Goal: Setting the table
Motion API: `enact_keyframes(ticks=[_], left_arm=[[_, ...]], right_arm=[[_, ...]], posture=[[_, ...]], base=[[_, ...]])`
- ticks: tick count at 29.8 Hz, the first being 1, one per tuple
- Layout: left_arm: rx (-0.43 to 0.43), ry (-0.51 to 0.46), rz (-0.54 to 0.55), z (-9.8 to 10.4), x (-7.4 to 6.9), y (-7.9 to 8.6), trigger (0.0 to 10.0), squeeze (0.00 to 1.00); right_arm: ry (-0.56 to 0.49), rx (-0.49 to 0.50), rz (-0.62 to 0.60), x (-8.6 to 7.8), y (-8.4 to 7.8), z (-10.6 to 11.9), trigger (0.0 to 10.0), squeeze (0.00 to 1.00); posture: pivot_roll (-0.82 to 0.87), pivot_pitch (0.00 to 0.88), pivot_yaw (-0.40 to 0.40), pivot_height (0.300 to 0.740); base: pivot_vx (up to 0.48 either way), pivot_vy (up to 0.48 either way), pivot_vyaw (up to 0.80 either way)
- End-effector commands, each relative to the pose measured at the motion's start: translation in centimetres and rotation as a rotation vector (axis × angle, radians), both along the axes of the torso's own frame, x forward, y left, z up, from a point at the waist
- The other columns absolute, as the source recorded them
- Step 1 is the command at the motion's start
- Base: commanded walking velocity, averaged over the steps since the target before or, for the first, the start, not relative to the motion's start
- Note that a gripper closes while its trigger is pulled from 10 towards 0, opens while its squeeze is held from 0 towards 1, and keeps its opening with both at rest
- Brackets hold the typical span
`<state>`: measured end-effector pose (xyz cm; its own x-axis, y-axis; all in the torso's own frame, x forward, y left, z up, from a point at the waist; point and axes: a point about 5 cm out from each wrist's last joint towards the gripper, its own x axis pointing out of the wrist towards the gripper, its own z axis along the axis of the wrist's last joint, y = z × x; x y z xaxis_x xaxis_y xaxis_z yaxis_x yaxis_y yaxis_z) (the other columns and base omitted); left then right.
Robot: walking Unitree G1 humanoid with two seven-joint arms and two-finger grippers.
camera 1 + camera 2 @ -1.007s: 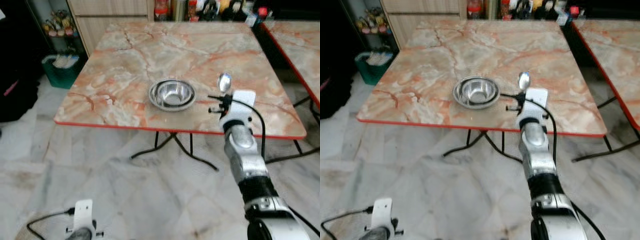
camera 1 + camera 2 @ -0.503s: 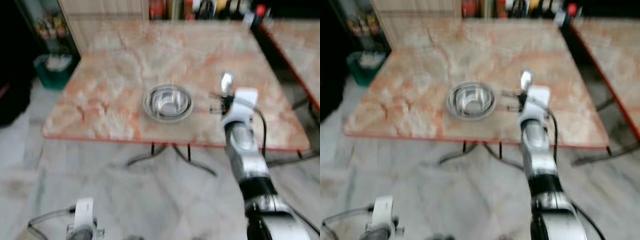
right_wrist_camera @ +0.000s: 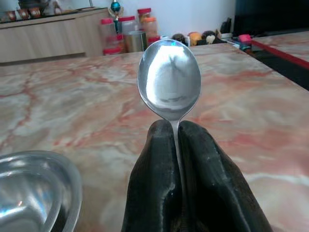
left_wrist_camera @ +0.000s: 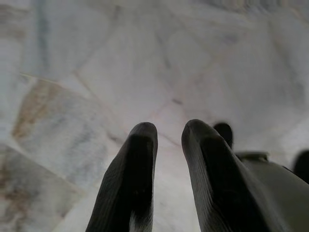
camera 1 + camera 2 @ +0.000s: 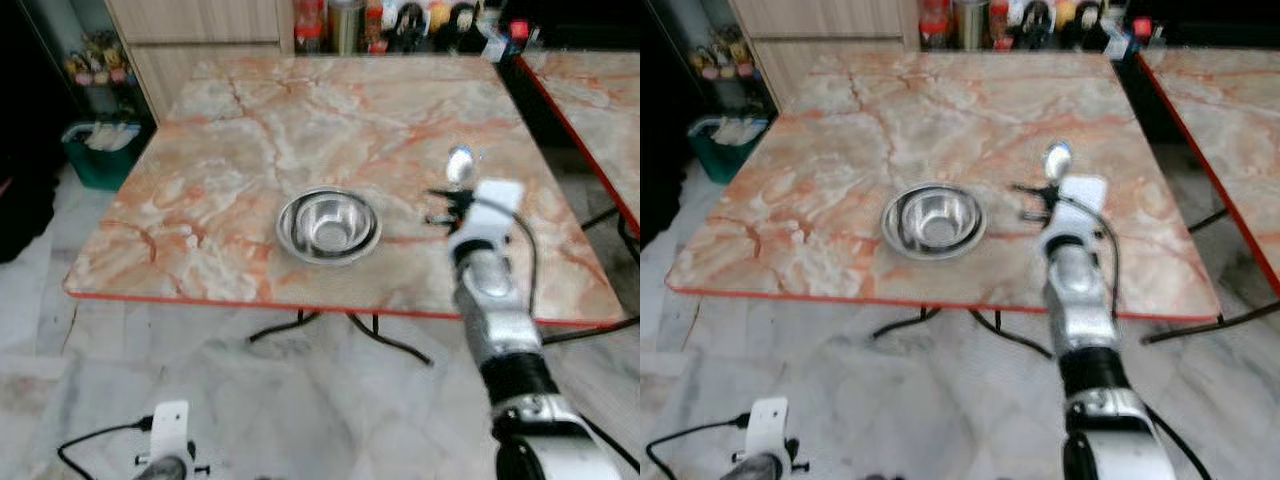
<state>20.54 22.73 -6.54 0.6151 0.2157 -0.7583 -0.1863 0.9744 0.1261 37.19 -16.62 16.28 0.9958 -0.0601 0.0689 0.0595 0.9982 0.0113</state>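
Right gripper (image 3: pixel 175 133) fingers clamped on shiny steel spoon (image 3: pixel 169 79), bowl-end up, poised over marbled orange tabletop (image 5: pixel 250 120) beside round steel bowl (image 5: pixel 327 224), ready for laying. Left gripper (image 4: pixel 164 140) idle near floor, fingers slightly parted.

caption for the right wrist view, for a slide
Right gripper shut on a spoon, bowl end up, above the marble table beside a steel bowl.

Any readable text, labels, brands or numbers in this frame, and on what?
None can be read.
Jars and bottles at the table's far edge: any labels are too small and blurred.
Spoon in the right gripper: no marking visible.
Bowl: no marking visible.
Green bin by the table: no legible text.
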Motion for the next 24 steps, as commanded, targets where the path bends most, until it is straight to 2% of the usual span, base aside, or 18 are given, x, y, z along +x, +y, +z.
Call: enact_keyframes(ticks=[1,7,11,16,17,20,24], left_arm=[[-0.014,0.03,-0.005,-0.5,-0.7,-0.6,10.0,0.0],[-0.014,0.029,-0.003,-0.5,-0.7,-0.6,10.0,0.0],[-0.014,0.027,0.003,-0.5,-0.6,-0.6,10.0,0.0],[-0.015,0.026,0.005,-0.5,-0.5,-0.6,10.0,0.0],[-0.019,0.027,0.007,-0.5,-0.5,-0.7,10.0,0.0],[-0.022,0.028,0.008,-0.5,-0.5,-0.7,10.0,0.0],[-0.021,0.027,0.01,-0.5,-0.5,-0.7,10.0,0.0]], right_arm=[[-0.017,-0.002,-0.022,0.0,-0.8,0.4,10.0,0.0],[-0.014,-0.005,-0.022,0.0,-0.9,0.4,10.0,0.0],[0.0,-0.012,-0.019,0.0,-0.9,0.1,10.0,0.0],[0.05,-0.013,-0.022,-0.1,-1.0,-0.9,10.0,0.0],[0.095,0.006,-0.035,-0.2,-1.2,-1.8,10.0,0.0],[0.145,0.027,-0.03,-0.2,-1.3,-2.8,10.0,0.0],[0.165,0.024,-0.006,-0.3,-1.2,-3.4,10.0,0.0]], posture=[[0.0,0.121,0.043,0.74],[0.0,0.118,0.04,0.74],[0.0,0.13,0.038,0.74],[0.0,0.138,0.039,0.74],[0.0,0.142,0.038,0.74],[0.01,0.147,0.039,0.74],[0.01,0.148,0.038,0.74]], base=[[0.307,0.0,0.0],[0.299,0.0,0.0],[0.0,0.0,0.0],[0.0,0.0,0.0],[0.0,0.0,0.0],[0.0,0.0,0.0],[0.0,0.0,0.0]])
